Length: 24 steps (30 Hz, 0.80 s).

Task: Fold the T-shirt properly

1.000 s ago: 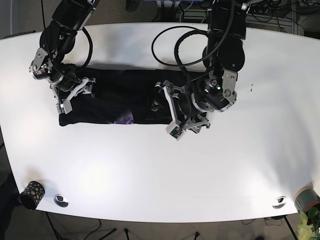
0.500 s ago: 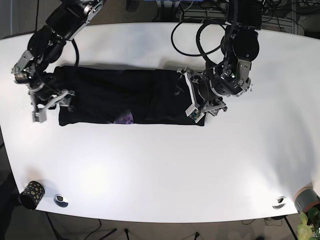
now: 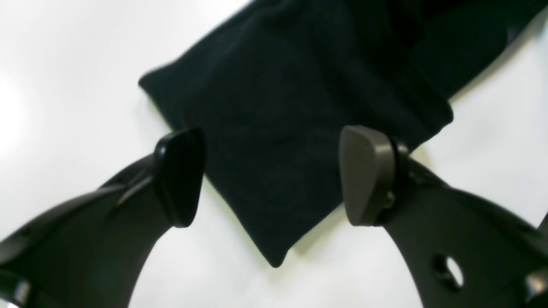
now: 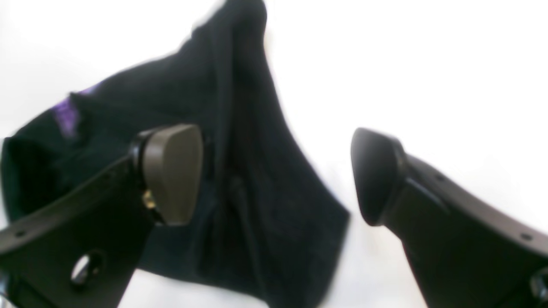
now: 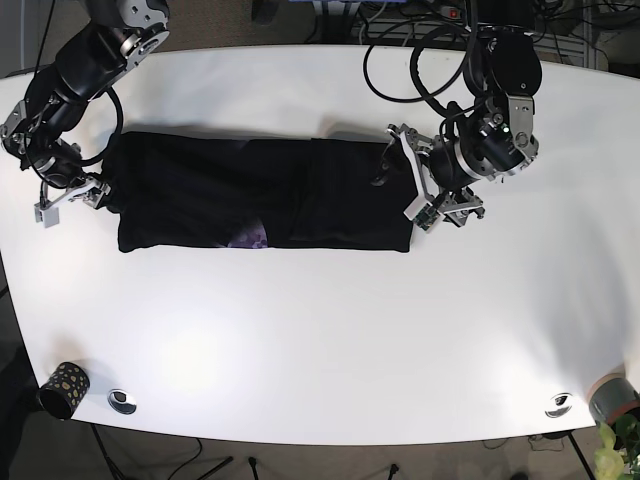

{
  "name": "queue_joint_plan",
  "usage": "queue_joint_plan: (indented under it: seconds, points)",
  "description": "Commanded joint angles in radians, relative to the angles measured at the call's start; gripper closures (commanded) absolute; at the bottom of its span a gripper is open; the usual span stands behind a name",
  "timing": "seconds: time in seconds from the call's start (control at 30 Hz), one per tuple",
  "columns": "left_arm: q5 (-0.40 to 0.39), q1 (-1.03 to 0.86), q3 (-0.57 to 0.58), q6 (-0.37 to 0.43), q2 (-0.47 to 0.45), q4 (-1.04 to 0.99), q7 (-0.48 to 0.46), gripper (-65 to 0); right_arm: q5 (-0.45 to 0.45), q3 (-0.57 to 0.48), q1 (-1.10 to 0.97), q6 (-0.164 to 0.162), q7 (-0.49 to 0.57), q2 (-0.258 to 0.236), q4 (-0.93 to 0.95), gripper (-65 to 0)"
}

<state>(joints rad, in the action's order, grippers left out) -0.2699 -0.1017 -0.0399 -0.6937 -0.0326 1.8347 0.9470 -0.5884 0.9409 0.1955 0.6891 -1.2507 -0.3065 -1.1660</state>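
Observation:
The black T-shirt (image 5: 260, 195) lies on the white table (image 5: 320, 340) as a long flat strip, with a purple print (image 5: 248, 238) at its front edge. My left gripper (image 5: 428, 200) is open and empty at the shirt's right end. In the left wrist view its fingers (image 3: 180, 175) stand apart above a shirt corner (image 3: 274, 141). My right gripper (image 5: 62, 200) is open and empty just off the shirt's left end. In the right wrist view, the shirt's plain left end (image 4: 239, 171) lies below its open fingers (image 4: 171, 171).
A dotted dark cup (image 5: 62, 388) and a metal disc (image 5: 122, 401) sit at the front left. Another disc (image 5: 559, 405) and a grey cup (image 5: 612, 395) sit at the front right. Cables hang at the back.
Both arms have moved outward: the left gripper from over the shirt's right part to its right end, the right gripper past the left end. The shirt's right end still lies where it was.

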Motion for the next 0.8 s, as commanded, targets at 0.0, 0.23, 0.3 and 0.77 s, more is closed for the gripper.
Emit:
queue_joint_plan:
  seconds: [0.0,0.23,0.3,0.77]
  points:
    - [-0.076,0.009,-0.062,-0.004,0.004,-0.002,-0.027,-40.0,-0.077,-0.006,0.003,0.009,0.024,-0.047,0.054,-51.5]
    - [-0.196,0.012,-0.13,-0.004,-0.005,-0.076,-0.029,-32.5,-0.106,-0.009,-0.026,0.009,0.025,-0.043,0.074,-51.4]
    - [-0.191,0.012,-0.131,-0.004,-0.005,-0.082,-0.029,-32.4,-0.11,-0.029,-0.038,0.009,0.025,-0.021,0.07,-51.2]
    - [-0.153,0.059,-0.127,-0.004,0.003,-0.218,-0.033,-31.8,-0.101,-0.11,-0.069,0.009,0.03,0.059,-0.052,-45.0]
